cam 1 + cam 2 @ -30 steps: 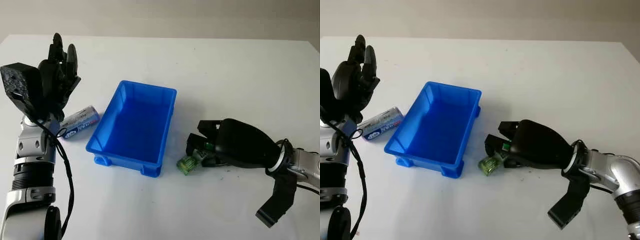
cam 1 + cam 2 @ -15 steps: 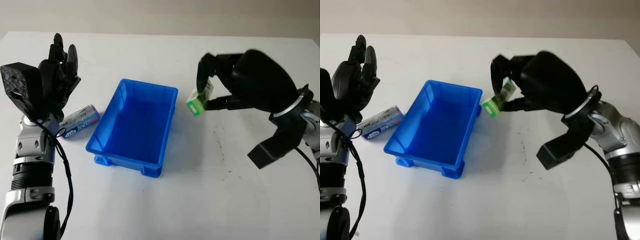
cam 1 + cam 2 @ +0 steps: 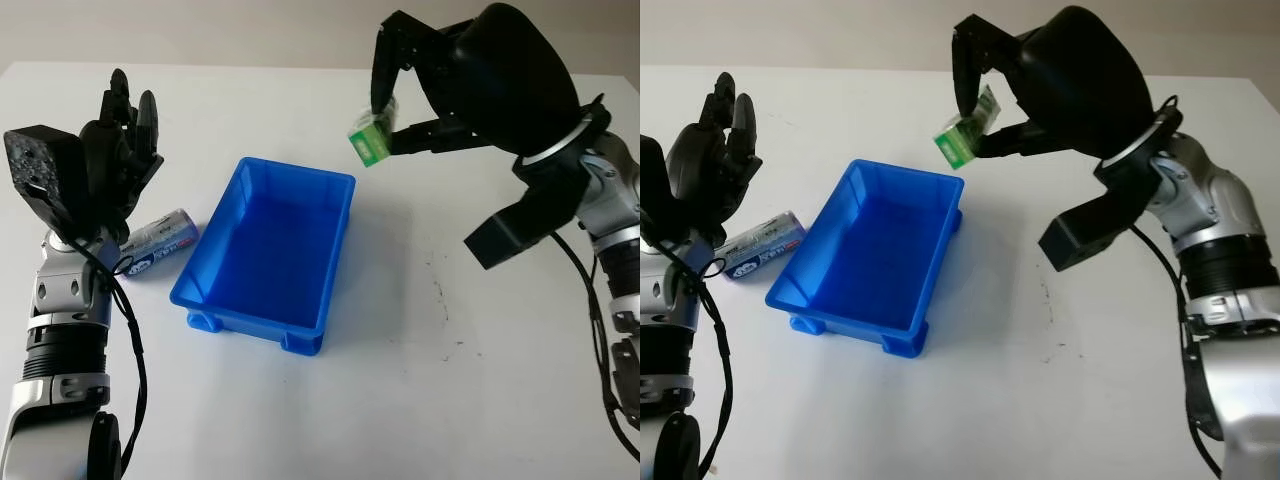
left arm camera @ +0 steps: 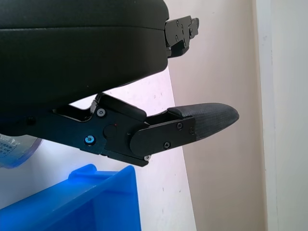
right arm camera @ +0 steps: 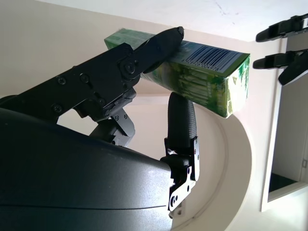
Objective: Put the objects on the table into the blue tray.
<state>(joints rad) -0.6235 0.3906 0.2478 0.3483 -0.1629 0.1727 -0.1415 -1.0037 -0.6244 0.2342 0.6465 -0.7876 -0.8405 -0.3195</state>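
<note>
Right wrist view shows a barcode on the green carton (image 5: 202,77) the right hand's (image 3: 400,95) fingers (image 5: 180,120) grip.

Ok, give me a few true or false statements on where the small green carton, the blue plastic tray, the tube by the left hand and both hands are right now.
1. The right hand grips the small green carton in the air. True.
2. The green carton lies inside the blue plastic tray. False: it is held above the table, near the tray's far end.
3. The silver and blue tube lies on the white table, left of the tray. True.
4. The left hand holds the tube. False: the left hand is open, raised near the tube.
5. The tray has nothing in it. True.
</note>
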